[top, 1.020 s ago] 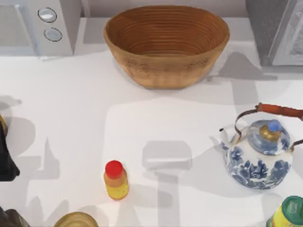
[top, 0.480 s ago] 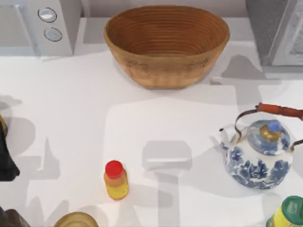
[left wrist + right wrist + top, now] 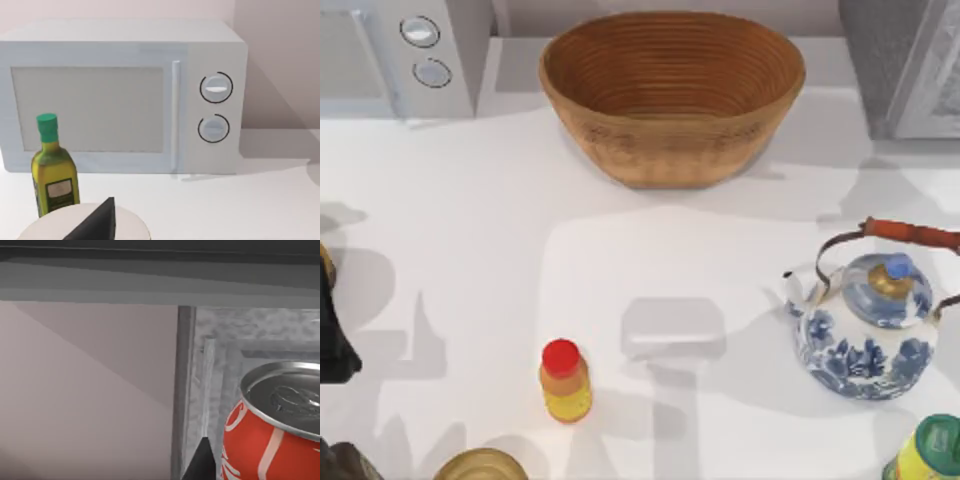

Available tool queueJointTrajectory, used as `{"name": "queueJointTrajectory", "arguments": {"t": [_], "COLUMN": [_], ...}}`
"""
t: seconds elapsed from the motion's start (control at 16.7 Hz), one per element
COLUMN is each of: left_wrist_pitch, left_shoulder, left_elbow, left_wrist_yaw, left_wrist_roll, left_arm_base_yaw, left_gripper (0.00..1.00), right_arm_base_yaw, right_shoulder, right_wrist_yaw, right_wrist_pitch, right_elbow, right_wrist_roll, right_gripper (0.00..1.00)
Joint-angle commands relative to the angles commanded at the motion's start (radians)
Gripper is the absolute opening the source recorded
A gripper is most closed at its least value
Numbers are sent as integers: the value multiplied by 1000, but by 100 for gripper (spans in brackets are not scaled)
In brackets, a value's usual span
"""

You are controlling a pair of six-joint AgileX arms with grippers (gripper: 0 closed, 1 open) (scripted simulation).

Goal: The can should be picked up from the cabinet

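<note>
OBJECT: can (image 3: 272, 427), red, upright inside the grey cabinet (image 3: 200, 390), close to the right wrist camera | HANDLING: likely light, rigid, thin-walled, smooth and slippery; grip mid-body across the curved wall, moderate force | JAWS: right state cannot be told; left likewise, parked facing microwave (image 3: 125, 95).

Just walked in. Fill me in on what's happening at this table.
The right wrist view looks closely at a red can standing upright at the grey cabinet, with a dark finger beside it; no grip is visible yet. The left arm's camera faces a microwave and an oil bottle, seemingly idle.
</note>
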Motion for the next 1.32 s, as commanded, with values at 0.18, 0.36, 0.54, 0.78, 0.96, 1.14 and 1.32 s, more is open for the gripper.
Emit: {"name": "queueJointTrajectory", "arguments": {"t": [0.18,0.36,0.54,0.78,0.96,1.14,1.32], "left_wrist_pitch": [0,0,0,0,0,0,0], "left_shoulder": [0,0,0,0,0,0,0], "left_elbow": [0,0,0,0,0,0,0], "left_wrist_yaw": [0,0,0,0,0,0,0], "left_wrist_roll": [0,0,0,0,0,0,0], "left_arm_base_yaw": [0,0,0,0,0,0,0], "left_gripper": [100,100,100,100,100,100,100], "right_arm_base_yaw": [-103,-209,-309,-411,-451,-455,-452], "right_shoulder": [-198,-402,-591,-782,-854,-861,-856], "right_wrist_yaw": [-106,-216,-317,-420,-459,-463,-462], "right_wrist_pitch": [98,199,292,384,418,422,420], "right_elbow": [-303,-606,-877,-1138,-1228,-1237,-1238], "right_wrist_roll": [-1,-2,-3,-5,-6,-6,-5], "right_gripper": [0,0,0,0,0,0,0]}}
